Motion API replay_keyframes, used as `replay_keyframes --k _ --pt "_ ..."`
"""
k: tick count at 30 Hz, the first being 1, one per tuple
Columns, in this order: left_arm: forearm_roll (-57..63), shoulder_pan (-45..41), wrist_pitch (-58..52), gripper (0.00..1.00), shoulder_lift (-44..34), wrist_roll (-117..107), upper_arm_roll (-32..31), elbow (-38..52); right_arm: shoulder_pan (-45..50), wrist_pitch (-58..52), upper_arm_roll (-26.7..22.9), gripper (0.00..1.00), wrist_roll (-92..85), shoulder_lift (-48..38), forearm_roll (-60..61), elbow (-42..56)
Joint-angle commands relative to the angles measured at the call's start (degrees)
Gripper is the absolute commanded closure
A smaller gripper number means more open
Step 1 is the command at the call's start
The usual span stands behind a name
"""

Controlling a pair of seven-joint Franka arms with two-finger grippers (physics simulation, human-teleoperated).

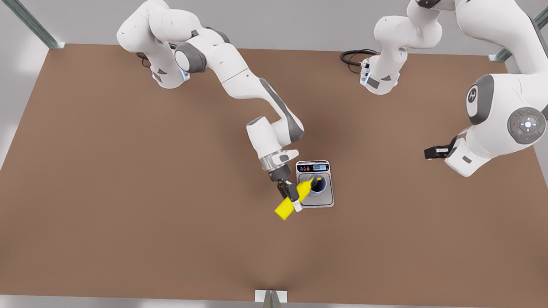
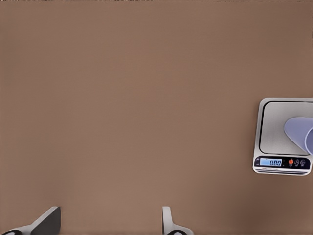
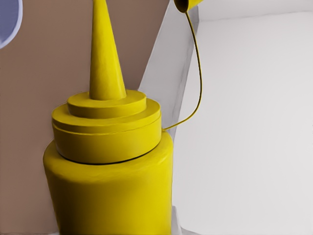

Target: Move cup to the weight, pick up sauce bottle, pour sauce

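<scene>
While tilted, yellow sauce bottle [image 1: 294, 196] — nozzle over lavender cup [image 1: 317, 184], pincer-clamped.

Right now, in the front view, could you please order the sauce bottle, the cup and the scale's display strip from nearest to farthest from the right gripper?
1. Sauce bottle: clamped in the right gripper, tilted nozzle-first toward the cup.
2. Cup: on the scale, to the front view's right of the gripper.
3. Display strip: at the scale's far end.

The left gripper waits, open.
</scene>
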Motion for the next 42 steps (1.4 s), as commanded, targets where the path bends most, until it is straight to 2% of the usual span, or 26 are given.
replay_keyframes --k 1,8,14,17,20,22,23,24,25,29,33,35,38,42 --pt "0.01 -0.04 -0.01 0.00 -0.03 0.01 0.00 0.00 0.11 -0.01 -0.38 0.41 0.01 0.43 0.00 0.10" --pt "0.01 -0.04 -0.36 0.00 -0.03 -0.08 0.00 -0.17 0.46 -0.01 -1.00 0.41 0.01 2.90 -0.71 2.56" --pt "0.01 -0.04 -0.36 0.00 -0.03 -0.08 0.00 -0.17 0.37 -0.09 -0.38 0.41 0.01 1.23 1.22 2.38" --pt "0.01 -0.13 -0.36 0.00 -0.03 -0.17 0.00 -0.17 0.46 -0.53 2.60 0.41 0.19 -4.83 18.09 -0.25" --pt "0.01 -0.04 -0.09 0.00 0.15 -0.08 0.00 -0.09 -0.94 -0.53 2.78 0.41 0.28 -17.05 39.10 -12.47" --pt "0.01 -0.04 -0.01 0.00 0.32 -0.08 0.00 -0.09 -5.69 -0.62 4.19 0.41 0.37 -20.92 50.96 -15.28" --pt "0.01 -0.04 -0.01 0.00 0.24 -0.08 0.00 -0.09 -8.67 -1.49 4.97 0.41 0.37 -22.23 53.16 -16.60" --pt "0.01 -0.04 -0.01 0.00 0.32 -0.17 0.00 -0.09 -11.39 -5.35 5.33 0.41 0.37 -25.47 53.61 -19.92" --pt "0.01 -0.04 0.08 0.00 0.32 -0.17 0.09 -0.09 -15.44 -15.73 5.33 0.41 0.28 -31.11 53.70 -27.14" --pt "0.01 -0.13 -0.09 0.00 0.41 -0.17 0.00 -0.09 -22.13 -41.21 5.07 0.41 -6.48 -38.06 53.61 -38.83" --pt "0.01 -0.04 -0.01 0.00 0.41 -0.17 0.00 -0.09 -34.51 -65.11 5.07 0.41 -18.35 -38.24 53.61 -44.46" --pt "0.01 -0.04 0.08 0.00 0.50 -0.17 0.00 -0.09 -39.61 -76.02 5.15 0.41 -18.71 -36.57 53.61 -46.04" --pt "0.10 -0.04 0.17 0.00 0.76 -0.17 0.09 0.00 -41.29 -80.16 5.33 0.41 -16.07 -33.40 55.28 -45.78" --pt "0.10 -0.04 0.26 0.00 0.85 -0.17 0.00 0.00 -41.64 -80.25 5.33 0.41 -12.82 -30.41 55.28 -45.96"
